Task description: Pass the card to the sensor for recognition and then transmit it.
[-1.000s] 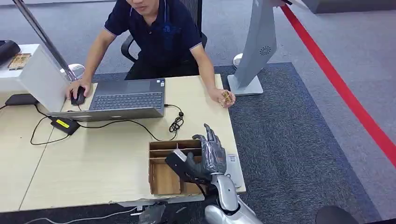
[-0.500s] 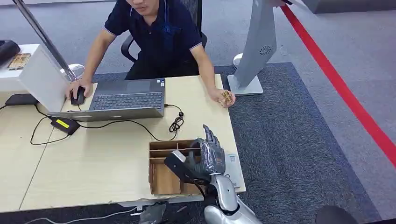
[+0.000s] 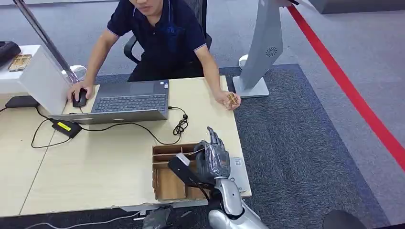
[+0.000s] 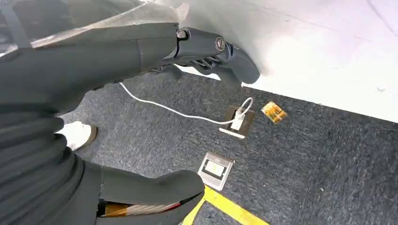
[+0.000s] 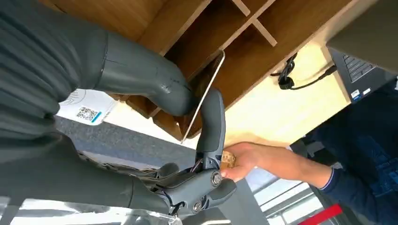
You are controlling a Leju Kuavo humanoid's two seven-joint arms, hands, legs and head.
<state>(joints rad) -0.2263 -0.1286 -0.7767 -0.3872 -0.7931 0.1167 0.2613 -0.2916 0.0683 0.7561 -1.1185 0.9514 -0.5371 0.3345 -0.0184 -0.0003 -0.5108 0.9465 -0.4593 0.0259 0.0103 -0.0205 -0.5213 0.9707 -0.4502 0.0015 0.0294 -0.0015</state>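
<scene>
Your right hand point(image 5: 187, 108) pinches the card point(image 5: 202, 96), thin, edge-on, pale-rimmed, over the wooden box point(image 3: 167, 164) on the desk point(image 3: 95, 162). No print reads. Your left hand point(image 4: 141, 117) hangs with fingers spread, holding nothing.

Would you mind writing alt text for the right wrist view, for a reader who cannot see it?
The robot's right hand pinches a thin card between thumb and finger, close to a wooden divided box on a light wooden table. Beyond it, a person's hand rests at the table edge holding a small tan object, with a laptop corner nearby.
</scene>
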